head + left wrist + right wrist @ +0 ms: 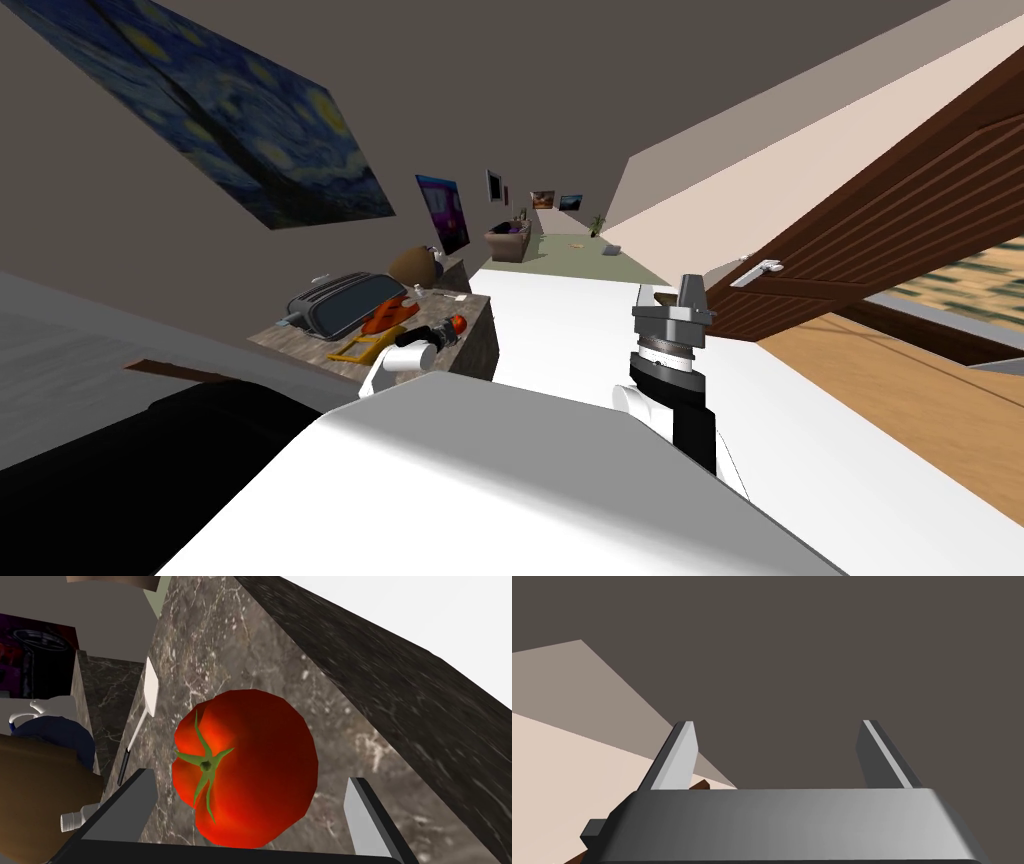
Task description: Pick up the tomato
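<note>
Dark marbled desk [210, 651] carries the round red green-stemmed tomato [247, 768] near its edge. Left gripper [250, 780] straddles it, spread wide, not yet touching, lined up to clamp; right gripper [777, 726] idles, released.

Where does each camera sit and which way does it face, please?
Head: on the head, looking out along the room past the counter; left gripper, right gripper show.
Left wrist: on the left hand, open left gripper straddling the tomato.
Right wrist: on the right hand; open right gripper shows.
Head and left wrist share tomato, counter.
</note>
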Robot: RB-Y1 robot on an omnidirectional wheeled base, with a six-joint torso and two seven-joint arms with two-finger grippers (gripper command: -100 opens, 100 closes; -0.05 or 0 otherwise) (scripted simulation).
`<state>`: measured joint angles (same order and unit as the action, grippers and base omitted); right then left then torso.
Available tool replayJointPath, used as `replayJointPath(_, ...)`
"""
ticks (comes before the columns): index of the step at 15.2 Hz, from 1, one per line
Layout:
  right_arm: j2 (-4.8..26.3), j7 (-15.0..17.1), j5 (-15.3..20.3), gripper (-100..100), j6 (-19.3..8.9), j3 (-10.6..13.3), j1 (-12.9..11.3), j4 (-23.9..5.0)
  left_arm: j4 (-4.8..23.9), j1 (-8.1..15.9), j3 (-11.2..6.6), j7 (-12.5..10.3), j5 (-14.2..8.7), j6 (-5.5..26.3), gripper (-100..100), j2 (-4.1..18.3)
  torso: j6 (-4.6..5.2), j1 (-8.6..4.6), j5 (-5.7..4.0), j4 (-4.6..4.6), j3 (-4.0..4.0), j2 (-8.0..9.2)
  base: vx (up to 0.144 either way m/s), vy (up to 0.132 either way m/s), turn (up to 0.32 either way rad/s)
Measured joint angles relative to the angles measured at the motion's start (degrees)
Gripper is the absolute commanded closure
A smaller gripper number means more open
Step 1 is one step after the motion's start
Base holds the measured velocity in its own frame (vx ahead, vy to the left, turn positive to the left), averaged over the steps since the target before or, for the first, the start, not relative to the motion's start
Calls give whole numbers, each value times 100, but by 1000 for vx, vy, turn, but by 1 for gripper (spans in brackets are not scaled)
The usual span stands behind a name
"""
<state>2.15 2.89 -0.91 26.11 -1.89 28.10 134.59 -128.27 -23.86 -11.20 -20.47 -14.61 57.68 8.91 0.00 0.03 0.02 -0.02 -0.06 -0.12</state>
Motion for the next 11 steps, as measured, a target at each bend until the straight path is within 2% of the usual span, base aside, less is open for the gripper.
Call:
replayJointPath(2,0,0,0,0,0,0,0,0,158,43,15,30,23,-124,-100,-18,0,-1,0,-2,-5,-9,40,5,-6)
replayJointPath(3,0,0,0,0,0,0,0,0,177,48,16,36,24,-147,100,-20,-1,-2,-1,-2,-4,-7,11,1,0)
replayJointPath(8,0,0,0,0,0,0,0,0,177,47,17,39,25,-146,100,-18,-2,-3,-1,3,5,8,-3,-1,1)
replayJointPath(11,0,0,0,0,0,0,-1,0,-51,-13,-10,-2,-14,10,100,11,-4,-10,-4,7,17,30,-40,-9,11)
